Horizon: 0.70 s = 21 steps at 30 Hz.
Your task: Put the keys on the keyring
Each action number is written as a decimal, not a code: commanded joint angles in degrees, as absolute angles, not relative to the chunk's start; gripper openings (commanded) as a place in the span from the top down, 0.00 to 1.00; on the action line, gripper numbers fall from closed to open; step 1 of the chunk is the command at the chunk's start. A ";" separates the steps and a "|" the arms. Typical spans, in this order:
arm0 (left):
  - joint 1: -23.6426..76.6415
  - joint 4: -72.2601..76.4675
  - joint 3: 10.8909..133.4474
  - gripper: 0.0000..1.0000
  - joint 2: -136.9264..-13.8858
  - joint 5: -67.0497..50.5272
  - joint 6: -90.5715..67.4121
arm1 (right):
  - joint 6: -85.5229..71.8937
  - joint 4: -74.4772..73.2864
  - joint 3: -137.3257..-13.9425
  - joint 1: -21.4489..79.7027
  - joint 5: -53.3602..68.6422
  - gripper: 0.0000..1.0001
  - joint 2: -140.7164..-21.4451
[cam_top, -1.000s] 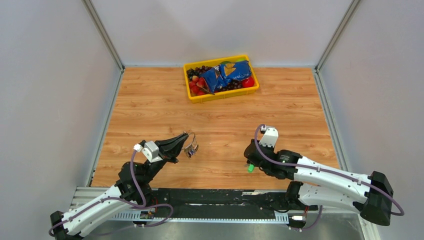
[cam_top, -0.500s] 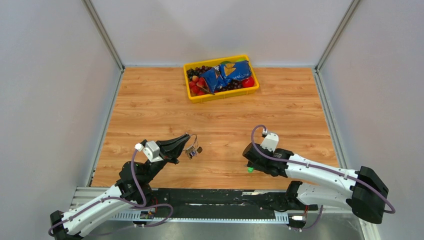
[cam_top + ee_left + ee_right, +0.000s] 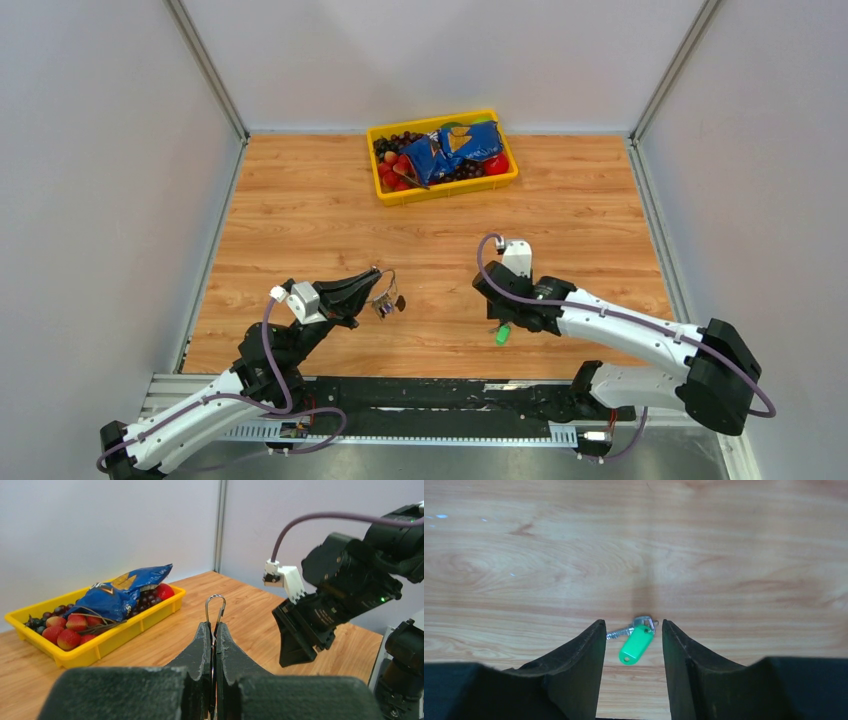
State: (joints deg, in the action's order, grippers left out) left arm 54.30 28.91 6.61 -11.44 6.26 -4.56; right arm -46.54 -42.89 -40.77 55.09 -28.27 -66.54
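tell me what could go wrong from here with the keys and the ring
1. The keys lie flat on the table; the open right gripper may pinch only the green tag or push them away.
2. The left gripper pinches the thin keyring by its wire; it could twist or slip during threading.

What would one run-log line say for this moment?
left gripper: shut on keyring, held above table | right gripper: open over green-tagged key lying on table | key not yet grasped
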 commanded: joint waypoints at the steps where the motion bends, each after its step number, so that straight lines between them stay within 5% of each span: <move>1: 54.41 31.00 8.58 1.00 -11.54 5.33 -5.36 | -29.13 -40.71 -49.08 54.90 -31.34 0.51 -67.43; 7: 54.47 30.62 8.74 0.99 -11.24 5.49 -5.27 | -6.93 -40.32 -57.50 54.05 -30.95 0.49 -71.50; 16: 54.43 30.57 8.95 1.00 -10.88 4.92 -5.92 | 27.02 -39.31 -50.43 50.61 -23.66 0.44 -70.55; 21: 54.41 30.40 9.13 1.00 -10.16 3.86 -6.79 | 39.43 -47.17 -48.97 48.02 -9.86 0.43 -69.51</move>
State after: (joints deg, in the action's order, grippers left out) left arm 54.30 28.05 6.63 -11.35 5.61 -5.26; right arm 22.98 -41.36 -49.91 49.52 -21.37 -71.22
